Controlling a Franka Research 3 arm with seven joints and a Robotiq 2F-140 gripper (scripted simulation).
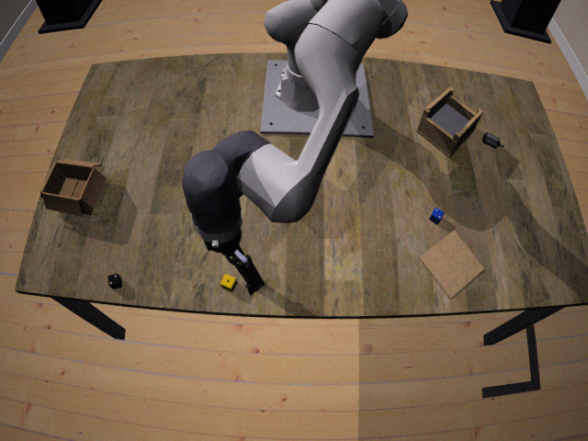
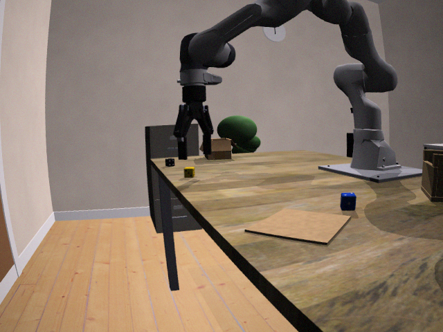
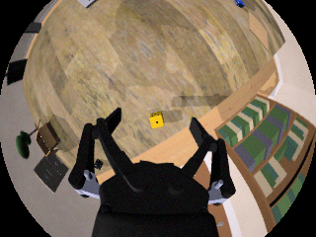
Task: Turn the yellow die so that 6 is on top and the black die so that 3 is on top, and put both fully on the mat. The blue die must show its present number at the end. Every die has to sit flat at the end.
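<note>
The yellow die (image 1: 228, 281) (image 2: 189, 172) (image 3: 156, 121) lies flat near the table's front edge, one pip on top. My gripper (image 1: 255, 287) (image 2: 194, 155) (image 3: 156, 118) is open and empty, above the table; in the wrist view the die appears between its fingertips. The black die (image 1: 114, 280) (image 2: 169, 162) (image 3: 99, 164) lies at the front left; its top number is too small to tell. The blue die (image 1: 436, 215) (image 2: 348, 201) (image 3: 239, 3) sits flat just off the tan mat (image 1: 452, 264) (image 2: 298, 225) (image 3: 258, 32), with what look like two pips on top.
An open cardboard box (image 1: 63, 203) (image 2: 219, 155) (image 3: 46, 139) stands at the left. A wooden box (image 1: 437, 136) (image 2: 432, 178) stands at the back right, a small dark object (image 1: 491, 140) beside it. The robot's base plate (image 1: 318, 128) (image 2: 336, 170) is at the back middle.
</note>
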